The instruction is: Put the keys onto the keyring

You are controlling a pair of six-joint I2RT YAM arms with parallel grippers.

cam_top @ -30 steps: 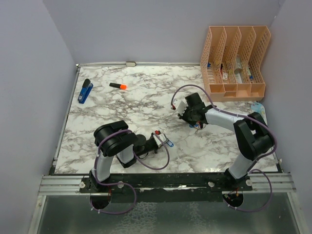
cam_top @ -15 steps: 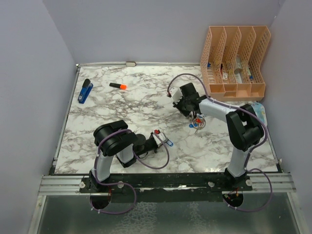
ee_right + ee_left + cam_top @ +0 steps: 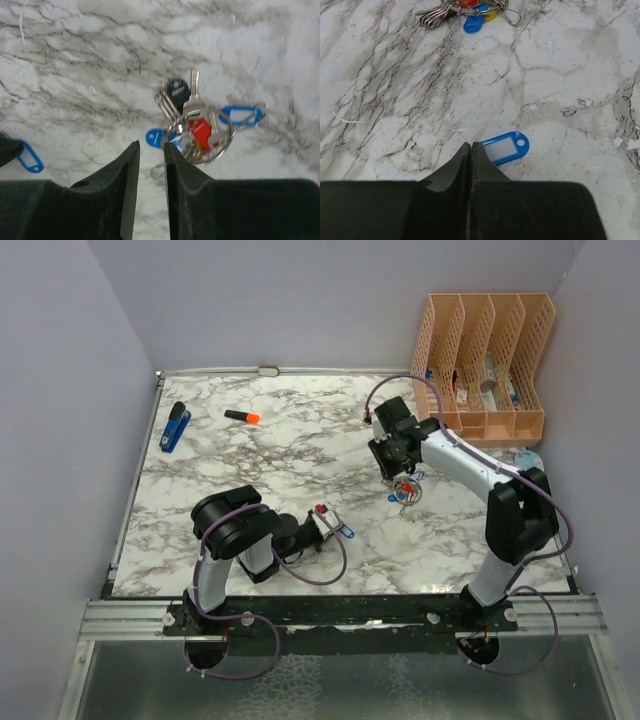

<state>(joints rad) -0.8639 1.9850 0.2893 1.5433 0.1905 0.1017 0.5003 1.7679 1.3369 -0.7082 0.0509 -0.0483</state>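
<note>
Top view: against half a second ago the right claw (image 3: 397,476) sits a little further back and right, and its cable loop still arches above the wrist; a second ago it was lower, right over the keyring (image 3: 404,492); now the ring shows just past its tips on the near side; keyring barely shifted; left claw (image 3: 328,524) unchanged, loose blue tag (image 3: 346,532) in the same spot at its tip.

Left wrist view: left claw (image 3: 470,150) clenched, fingers pressed flat together, nothing seen between them; loose blue tag (image 3: 506,148) flat on the marble table (image 3: 580,75) just right of the tips, pale window up, its near end hidden behind the right finger; keyring (image 3: 470,9) well ahead of the claw, at the top edge.

Right wrist view: right claw (image 3: 151,150) released, fingers parted by a narrow slot, bare marble through it, nothing gripped; keyring (image 3: 201,131) just ahead and right of the tips; right fingertip overlaps the wire's edge, cannot tell if touching; small blue tag in line with the slot, just beyond; black-headed and silver keys fan away from the claw; second blue tag (image 3: 241,114) with pale window at the ring's right side, touching it, cannot tell if threaded; loose blue tag (image 3: 30,161) well off to the left.
</note>
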